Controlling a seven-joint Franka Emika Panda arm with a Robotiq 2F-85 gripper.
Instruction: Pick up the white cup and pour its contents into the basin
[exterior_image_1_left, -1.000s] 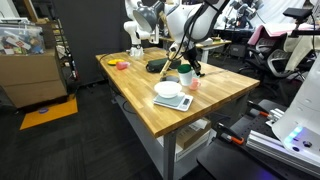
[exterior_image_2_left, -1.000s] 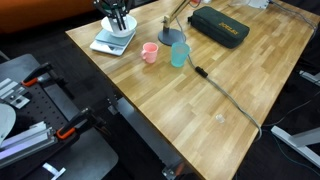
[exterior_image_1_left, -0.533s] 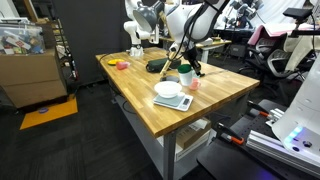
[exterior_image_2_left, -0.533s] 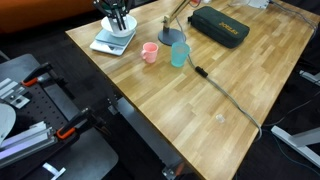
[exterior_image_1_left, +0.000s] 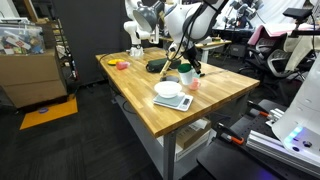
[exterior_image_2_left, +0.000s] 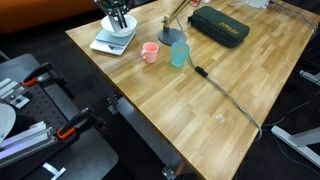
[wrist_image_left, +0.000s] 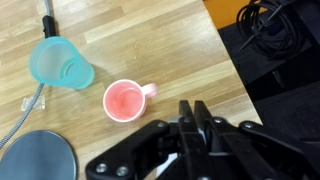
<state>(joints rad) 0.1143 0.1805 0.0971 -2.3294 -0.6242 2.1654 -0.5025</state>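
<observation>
Only the arm and the white cup it holds have moved slightly since a second ago: the other cups and dishes all sit where they were. Biggest in view is the wooden table (exterior_image_2_left: 230, 90), whose butcher-block top carries everything else. The white robot arm (exterior_image_1_left: 190, 22) bends down over it from behind. A flat black case (exterior_image_2_left: 220, 26) lies toward the table's far edge in an exterior view.

Next in size is the desk lamp's base (exterior_image_2_left: 172, 37), round, shallow and dark, with a thin rod leaning out of it; the wrist view catches part of the base (wrist_image_left: 38, 158) at its lower left. A white bowl (exterior_image_2_left: 117, 36) rests on a flat white base, well apart from the case.

Near the standing cups hangs the gripper (exterior_image_2_left: 118, 19). In the wrist view the gripper (wrist_image_left: 190, 108) has its black fingers closed, most likely on something thin (the white cup is in its grasp).

One cup (exterior_image_2_left: 179, 53) stands upright on the table just beside the lamp base, its body tinted teal; in the wrist view the cup (wrist_image_left: 60, 65) sits at upper left, apart from the fingers. The pink cup (wrist_image_left: 123, 100) stands next to it, handle toward the table edge. Smallest is a pink-orange dish (exterior_image_1_left: 121, 65), well apart from the cups.
</observation>
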